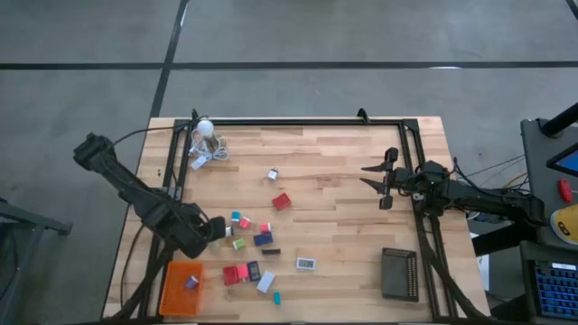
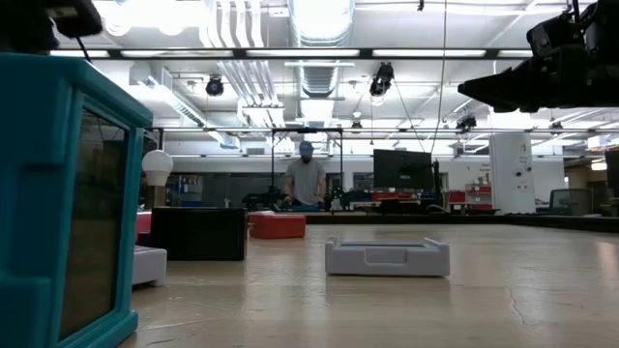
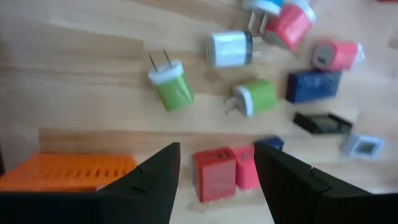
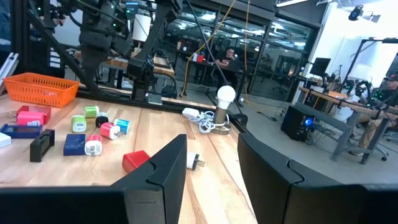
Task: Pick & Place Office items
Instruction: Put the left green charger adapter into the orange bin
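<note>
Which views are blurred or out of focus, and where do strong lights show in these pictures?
Left wrist view: soft overall, the green plug and red block smeared. Low view: the teal piece nearest the lens is large and unsharp, while bright ceiling lamps glare above. Right wrist view: sharp, with the white bulb unlit. High view: even light, weak shadows.

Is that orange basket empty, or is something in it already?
Not empty: seen from above, the orange tray holds one small dark piece; the rest of its floor looks bare.

Two dark, jointed arms trail black cables, each tool ending in wedge-shaped fingers.
</note>
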Motion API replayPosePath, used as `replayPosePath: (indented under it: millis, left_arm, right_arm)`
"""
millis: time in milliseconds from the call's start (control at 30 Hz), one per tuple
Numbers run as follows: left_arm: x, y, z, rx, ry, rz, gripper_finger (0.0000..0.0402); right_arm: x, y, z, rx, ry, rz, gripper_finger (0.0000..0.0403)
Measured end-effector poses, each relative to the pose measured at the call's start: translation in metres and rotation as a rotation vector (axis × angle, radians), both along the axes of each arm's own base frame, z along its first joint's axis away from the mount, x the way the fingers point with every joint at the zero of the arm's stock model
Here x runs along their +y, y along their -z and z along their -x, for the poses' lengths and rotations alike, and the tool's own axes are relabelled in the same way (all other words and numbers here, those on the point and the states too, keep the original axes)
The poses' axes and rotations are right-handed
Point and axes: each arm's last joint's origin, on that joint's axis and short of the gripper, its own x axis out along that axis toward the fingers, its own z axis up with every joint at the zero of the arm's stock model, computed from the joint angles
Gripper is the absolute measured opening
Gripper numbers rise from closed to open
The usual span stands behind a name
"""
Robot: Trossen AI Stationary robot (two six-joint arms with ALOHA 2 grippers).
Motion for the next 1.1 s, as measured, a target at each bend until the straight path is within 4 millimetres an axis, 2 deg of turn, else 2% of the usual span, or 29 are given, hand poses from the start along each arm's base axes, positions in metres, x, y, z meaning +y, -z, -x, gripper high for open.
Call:
replayPosePath:
  millis: [200, 600, 1100]
  left_arm:
    - [0.009, 0.021, -0.001, 0.099, -0.074, 0.030, 0.0211]
    - [0.011, 0.065, -0.001, 0.036, -0.096, 0.159, 0.0211]
    - [0.020, 0.092, 0.008, 0.061, -0.148, 0.184, 0.0211]
  right_arm:
    - [0.000, 0.000, 0.000, 0.000, 0.000, 0.000, 0.0139]
    - [0.000, 0.000, 0.000, 0.000, 0.000, 0.000, 0.0139]
    - [0.000, 0.000, 0.000, 0.000, 0.000, 0.000, 0.0139]
